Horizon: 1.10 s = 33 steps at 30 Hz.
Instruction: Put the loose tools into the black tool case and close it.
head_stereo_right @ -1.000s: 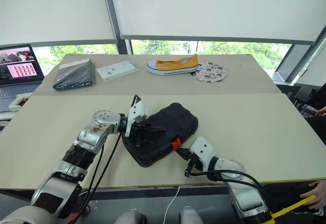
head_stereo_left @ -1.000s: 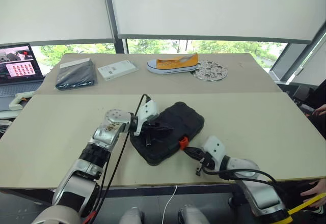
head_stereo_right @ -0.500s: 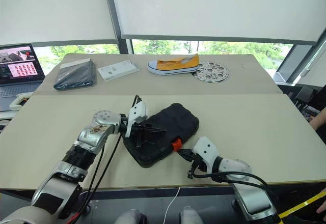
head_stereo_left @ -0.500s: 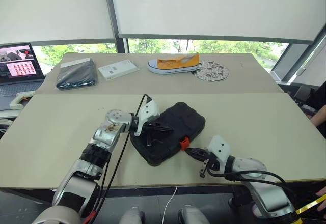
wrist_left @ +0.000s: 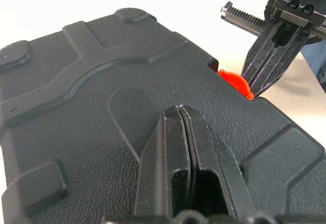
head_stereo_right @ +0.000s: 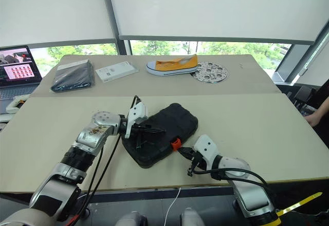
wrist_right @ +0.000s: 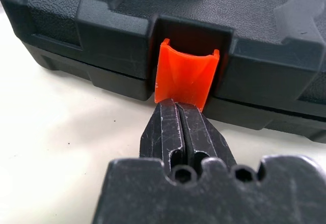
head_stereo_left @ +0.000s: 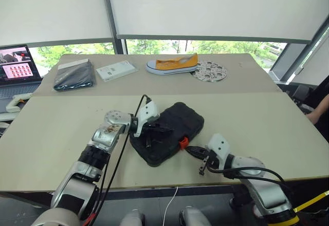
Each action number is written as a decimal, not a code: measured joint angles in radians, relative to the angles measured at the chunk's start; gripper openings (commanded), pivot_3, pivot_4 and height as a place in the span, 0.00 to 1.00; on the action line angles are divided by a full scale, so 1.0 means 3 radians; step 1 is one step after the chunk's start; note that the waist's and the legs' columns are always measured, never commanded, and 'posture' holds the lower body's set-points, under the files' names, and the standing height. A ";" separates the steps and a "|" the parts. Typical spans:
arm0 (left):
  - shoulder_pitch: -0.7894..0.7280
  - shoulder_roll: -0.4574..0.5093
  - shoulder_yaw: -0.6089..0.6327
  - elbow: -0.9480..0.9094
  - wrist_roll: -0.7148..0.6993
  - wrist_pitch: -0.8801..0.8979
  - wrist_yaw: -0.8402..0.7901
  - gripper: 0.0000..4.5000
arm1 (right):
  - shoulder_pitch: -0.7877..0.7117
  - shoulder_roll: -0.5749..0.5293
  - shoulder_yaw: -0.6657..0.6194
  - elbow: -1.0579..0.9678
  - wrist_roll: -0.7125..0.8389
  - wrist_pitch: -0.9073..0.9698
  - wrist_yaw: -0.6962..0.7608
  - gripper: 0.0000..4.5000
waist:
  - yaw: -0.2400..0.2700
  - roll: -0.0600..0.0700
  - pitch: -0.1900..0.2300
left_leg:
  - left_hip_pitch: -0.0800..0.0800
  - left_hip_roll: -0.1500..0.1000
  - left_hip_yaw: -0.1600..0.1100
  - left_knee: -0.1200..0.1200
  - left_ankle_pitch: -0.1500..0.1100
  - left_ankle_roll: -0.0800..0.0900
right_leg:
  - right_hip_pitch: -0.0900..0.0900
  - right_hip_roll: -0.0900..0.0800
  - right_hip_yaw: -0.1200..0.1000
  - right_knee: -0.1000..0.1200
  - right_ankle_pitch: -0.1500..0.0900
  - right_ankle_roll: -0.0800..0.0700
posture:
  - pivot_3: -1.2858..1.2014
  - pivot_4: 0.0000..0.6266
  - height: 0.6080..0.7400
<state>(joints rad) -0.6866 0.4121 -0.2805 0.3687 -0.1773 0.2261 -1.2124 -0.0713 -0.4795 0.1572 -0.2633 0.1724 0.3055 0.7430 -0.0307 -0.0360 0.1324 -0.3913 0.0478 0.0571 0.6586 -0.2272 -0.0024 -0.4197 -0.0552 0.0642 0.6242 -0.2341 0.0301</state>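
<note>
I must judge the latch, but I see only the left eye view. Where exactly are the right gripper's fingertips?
Observer: The right gripper is shut, its tips at the lower edge of the orange latch.
Operator: Is the latch pressed flat already?
Observer: No, in the right wrist view it stands out from its recess in the black tool case.
Operator: And the left gripper?
Observer: The left gripper is shut, its tips against the lid's textured top.
</note>
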 measured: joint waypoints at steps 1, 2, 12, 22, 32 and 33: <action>0.0000 0.0006 0.0000 0.0000 0.0002 0.0003 0.0001 0.02 | -0.0016 0.0012 0.0005 0.0021 0.0000 0.0000 0.0001 0.00 | -0.0007 0.0000 0.0000 | 0.0000 0.0000 0.0000 0.0000 0.0000 0.0000 | 0.0000 0.0000 0.0000 0.0000 0.0000 0.0000 | 0.52 0.24 1.00; 0.0000 0.0015 0.0000 0.0000 0.0003 0.0005 0.0000 0.02 | -0.0042 0.0038 0.0015 0.0053 -0.0003 -0.0002 0.0002 0.00 | -0.0018 0.0000 0.0000 | 0.0001 0.0000 -0.0001 0.0000 0.0000 0.0000 | 0.0000 0.0000 0.0000 0.0000 0.0000 0.0000 | 0.52 0.24 1.00; 0.0000 0.0027 0.0000 -0.0040 0.0003 0.0046 -0.0027 0.02 | -0.0163 0.0224 0.0078 0.0348 -0.0081 -0.0005 -0.0029 0.00 | -0.0036 0.0002 0.0001 | -0.0002 0.0000 -0.0001 -0.0002 -0.0001 -0.0001 | -0.0003 -0.0004 0.0000 0.0000 0.0000 0.0000 | 0.52 0.24 1.00; 0.0014 0.0030 0.0000 -0.0120 0.0003 0.0072 -0.0050 0.02 | -0.0192 0.0133 0.0091 0.0330 -0.0113 0.0022 0.0027 0.00 | -0.0030 0.0005 0.0001 | -0.0025 -0.0003 0.0000 -0.0001 0.0009 0.0014 | -0.0006 -0.0005 0.0001 0.0001 0.0001 0.0001 | 0.52 0.24 1.00; 0.0050 0.0009 0.0000 -0.0187 0.0003 0.0102 -0.0046 0.02 | 0.0070 -0.0144 0.0002 -0.0208 0.0039 0.0186 0.0126 0.00 | 0.0003 0.0007 -0.0001 | -0.0024 -0.0008 0.0001 -0.0008 0.0007 0.0017 | -0.0005 -0.0006 0.0001 -0.0006 0.0000 0.0000 | 0.52 0.24 1.00; 0.0052 0.0009 0.0000 -0.0195 0.0002 0.0116 -0.0047 0.02 | 0.0067 -0.0144 -0.0016 -0.0227 0.0046 0.0190 0.0121 0.00 | 0.0006 0.0007 -0.0001 | -0.0024 -0.0008 0.0001 -0.0008 0.0007 0.0017 | -0.0005 -0.0006 0.0001 -0.0006 0.0000 0.0000 | 0.52 0.24 1.00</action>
<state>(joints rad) -0.6711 0.4149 -0.2805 0.3102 -0.1766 0.2609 -1.2264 -0.0511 -0.5227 0.1523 -0.3315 0.1861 0.3624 0.7792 -0.0288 -0.0339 0.1322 -0.3986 0.0455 0.0574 0.6561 -0.2250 0.0027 -0.4213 -0.0571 0.0644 0.6223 -0.2342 0.0300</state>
